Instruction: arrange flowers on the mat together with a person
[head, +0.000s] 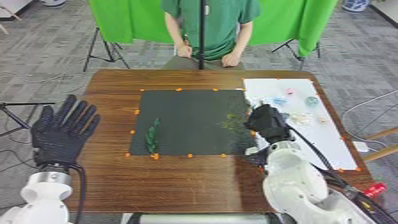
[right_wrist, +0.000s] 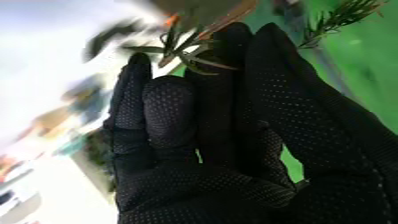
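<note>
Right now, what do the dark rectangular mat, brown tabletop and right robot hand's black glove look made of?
Dark mat: felt or paper, perhaps; matte. Brown tabletop: wood or laminate; streaky grain. Black glove, right robot hand: likely knit fabric; dull, dotted mesh.

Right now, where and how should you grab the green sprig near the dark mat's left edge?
I'd pinch the green sprig around its middle from above, across its narrow width: it looks long, slim and lies on the mat.
</note>
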